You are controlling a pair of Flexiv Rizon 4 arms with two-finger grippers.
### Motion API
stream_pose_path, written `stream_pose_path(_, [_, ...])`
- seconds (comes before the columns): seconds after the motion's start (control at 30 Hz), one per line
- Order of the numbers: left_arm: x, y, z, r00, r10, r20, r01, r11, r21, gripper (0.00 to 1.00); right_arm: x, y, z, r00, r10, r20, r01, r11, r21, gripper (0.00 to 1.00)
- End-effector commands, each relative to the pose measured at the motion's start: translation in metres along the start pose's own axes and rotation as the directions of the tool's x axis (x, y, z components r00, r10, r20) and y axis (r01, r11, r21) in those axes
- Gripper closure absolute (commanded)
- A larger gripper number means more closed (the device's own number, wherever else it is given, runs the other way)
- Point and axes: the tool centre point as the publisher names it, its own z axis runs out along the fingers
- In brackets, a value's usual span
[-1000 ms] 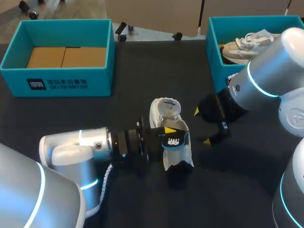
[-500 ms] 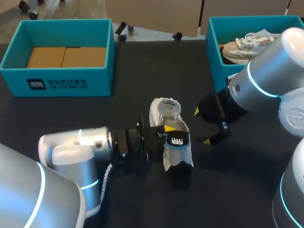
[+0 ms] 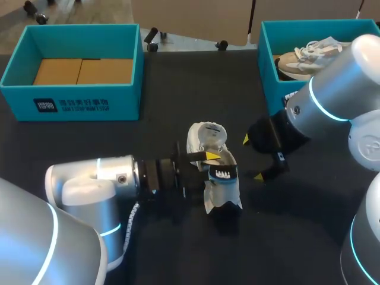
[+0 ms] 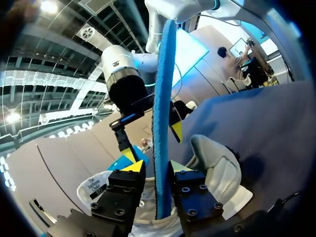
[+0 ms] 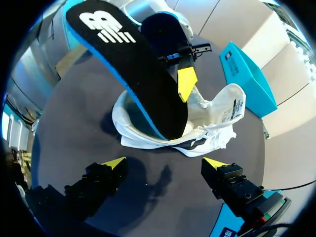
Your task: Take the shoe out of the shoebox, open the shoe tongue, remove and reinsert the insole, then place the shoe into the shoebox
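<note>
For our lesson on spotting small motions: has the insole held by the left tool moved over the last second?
Yes, slightly: the insole has shifted toward the right tool, judged against the shoe, which has stayed put.

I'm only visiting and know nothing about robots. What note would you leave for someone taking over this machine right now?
Left gripper: part open, letting go of the insole, which is on edge, one end down in the shoe.
Right gripper: open, empty, beside the shoe.
Shoe: on the table between two teal boxes; the left box has no shoe in it, the right box holds another shoe.
Done: shoe out, tongue apparently open, insole lifted.
Left: seat the insole flat inside, then box the shoe.
</note>
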Motion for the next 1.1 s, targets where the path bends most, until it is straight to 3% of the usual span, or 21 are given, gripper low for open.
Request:
stream_pose_path(0.03, [0.000,-0.012,-0.006,1.000,0.006,-0.004,-0.006,1.000,-0.003,0.70,0.001,0.000,0.001,1.000,0.000,0.002,0.000,1.000,0.002,0.00])
stream_pose_path(0.3, [0.002,-0.028,-0.010,1.000,0.016,0.000,-0.016,1.000,0.009,0.66,0.001,0.000,0.001,1.000,0.000,0.002,0.000,1.000,0.002,0.00])
stream_pose_path(0.5, [0.005,-0.038,-0.013,1.000,0.021,0.001,-0.021,1.000,0.017,0.70,0.001,0.000,0.001,1.000,0.000,0.002,0.000,1.000,0.002,0.00])
stream_pose_path(0.57, [0.006,-0.039,-0.014,1.000,0.019,0.001,-0.019,1.000,0.015,0.84,0.001,0.000,0.001,1.000,0.000,0.002,0.000,1.000,0.002,0.00])
stream_pose_path(0.6, [0.008,-0.038,-0.014,1.000,0.018,0.001,-0.018,1.000,0.013,1.00,0.001,0.000,0.001,1.000,0.000,0.002,0.000,1.000,0.002,0.00])
stream_pose_path(1.1, [0.015,-0.008,-0.006,0.999,0.034,-0.012,-0.034,0.999,0.003,1.00,0.001,0.000,0.001,1.000,0.000,0.002,0.000,1.000,0.002,0.00])
